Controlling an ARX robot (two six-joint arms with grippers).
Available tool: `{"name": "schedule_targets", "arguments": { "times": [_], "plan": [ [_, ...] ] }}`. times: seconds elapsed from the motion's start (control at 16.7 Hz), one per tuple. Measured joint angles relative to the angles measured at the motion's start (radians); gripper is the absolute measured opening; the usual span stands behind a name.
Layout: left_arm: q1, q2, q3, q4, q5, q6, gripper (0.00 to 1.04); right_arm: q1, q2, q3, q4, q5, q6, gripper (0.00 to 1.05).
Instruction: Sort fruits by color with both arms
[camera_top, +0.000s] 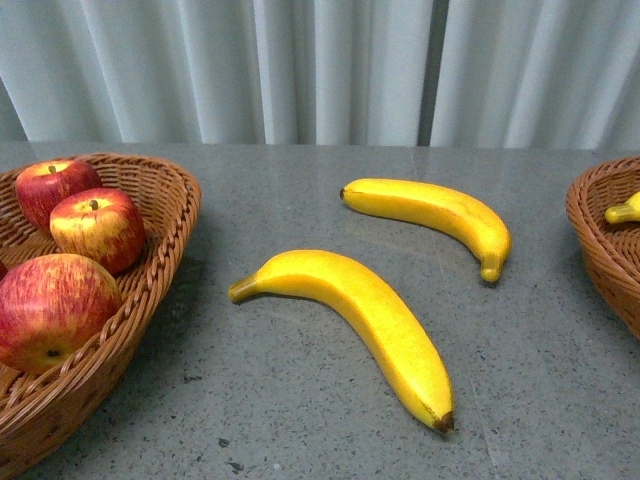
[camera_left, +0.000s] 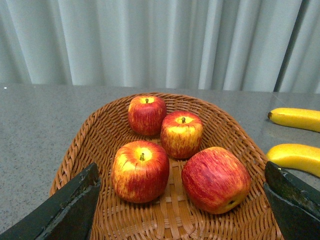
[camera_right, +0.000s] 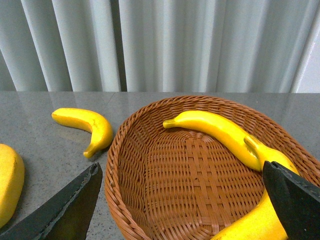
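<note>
Four apples (camera_left: 140, 171) seen in left basket (camera_top: 170, 215) at 9 o'clock; two bananas (camera_right: 220, 131) seen in right basket (camera_right: 125, 165) at 3 o'clock; near banana (camera_top: 365, 315) and far banana (camera_top: 440, 212) laid on worktop (camera_top: 300, 410) between baskets; left gripper (camera_left: 181, 172), right gripper (camera_right: 181, 170): jaws spread wide, nothing gripped.

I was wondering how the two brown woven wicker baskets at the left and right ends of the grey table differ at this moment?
The left wicker basket holds red apples; the right wicker basket holds yellow bananas. The left basket has four fruits, the right basket two in view. Both are brown, oval, woven and stand on the grey table.
</note>
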Motion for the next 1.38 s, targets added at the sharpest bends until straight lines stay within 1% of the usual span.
{"name": "schedule_targets", "arguments": {
  "times": [0.3,0.36,0.42,0.48,0.6,0.72,0.78,0.84,0.9,1.02,1.14,1.26,1.38],
  "plan": [
    [0.0,0.0,0.0,0.0,0.0,0.0,0.98,0.0,0.0,0.0,0.0,0.0,0.0,0.98],
    [0.0,0.0,0.0,0.0,0.0,0.0,0.98,-0.008,0.006,0.008,-0.037,-0.022,0.016,0.98],
    [0.0,0.0,0.0,0.0,0.0,0.0,0.98,-0.036,0.081,0.03,-0.069,-0.092,0.076,0.98],
    [0.0,0.0,0.0,0.0,0.0,0.0,0.98,-0.054,0.211,0.06,0.015,-0.12,0.147,0.98],
    [0.0,0.0,0.0,0.0,0.0,0.0,0.98,-0.031,0.438,0.145,0.245,-0.13,0.19,0.98],
    [0.0,0.0,0.0,0.0,0.0,0.0,0.98,0.09,0.735,0.271,0.478,-0.099,0.188,0.98],
    [0.0,0.0,0.0,0.0,0.0,0.0,0.98,0.148,0.87,0.335,0.547,-0.089,0.18,0.98],
    [0.0,0.0,0.0,0.0,0.0,0.0,0.98,0.22,1.013,0.424,0.568,-0.079,0.171,0.98],
    [0.0,0.0,0.0,0.0,0.0,0.0,0.98,0.285,1.141,0.514,0.561,-0.076,0.149,0.98],
    [0.0,0.0,0.0,0.0,0.0,0.0,0.98,0.401,1.35,0.686,0.478,-0.071,0.123,0.98],
    [0.0,0.0,0.0,0.0,0.0,0.0,0.98,0.494,1.473,0.797,0.393,-0.071,0.093,0.98],
    [0.0,0.0,0.0,0.0,0.0,0.0,0.98,0.546,1.564,0.853,0.33,-0.061,0.061,0.98],
    [0.0,0.0,0.0,0.0,0.0,0.0,0.98,0.557,1.641,0.872,0.261,-0.05,0.031,0.98]
  ]
}}
